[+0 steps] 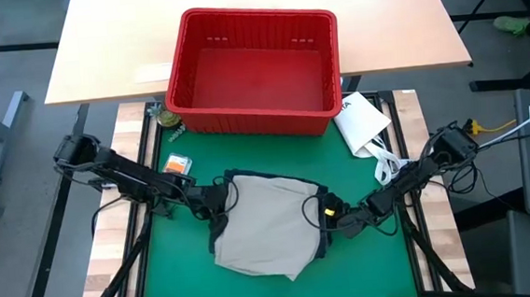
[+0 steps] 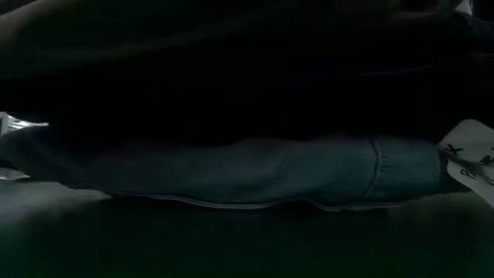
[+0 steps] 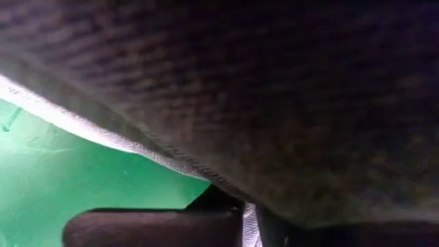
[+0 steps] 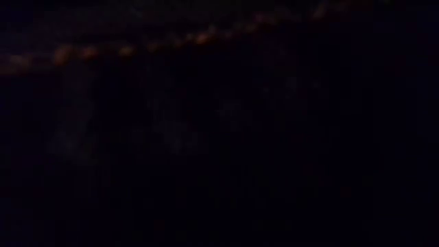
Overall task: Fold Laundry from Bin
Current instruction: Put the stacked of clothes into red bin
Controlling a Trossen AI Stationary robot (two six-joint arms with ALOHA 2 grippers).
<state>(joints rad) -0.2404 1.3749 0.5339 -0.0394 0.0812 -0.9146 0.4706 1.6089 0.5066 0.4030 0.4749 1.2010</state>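
A tan garment (image 1: 266, 223) lies folded on the green mat (image 1: 367, 263), with dark cloth (image 1: 221, 238) showing along its left, far and right edges. In the low view, blue denim (image 2: 255, 174) with a stitched seam runs across the picture. My left gripper (image 1: 214, 201) is at the garment's left edge, shut on cloth. My right gripper (image 1: 333, 215) is at the garment's right edge, also shut. The right wrist view is dark, covered by cloth. The red bin (image 1: 178, 75) stands at the far side of the mat, and its inside shows bare. My left gripper has the garment's left edge near its far corner: a pale hem (image 3: 248, 226) sits between its two dark fingers (image 3: 151, 226). It comes in slanting downward from the table's left. The tan cloth drapes over the fingers; one layer or several, I cannot tell. My right gripper is at the garment's dark right edge (image 1: 320, 210), reaching in low from the table's right. Cloth and the gripper's own body hide the place of contact, so the hold and the number of layers cannot be told.
A white flat packet (image 1: 361, 121) with a white strap (image 1: 383, 164) lies to the right of the bin. A small orange thing (image 1: 177, 162) sits on the mat's far left corner. The mat's near left and near right corners are bare green.
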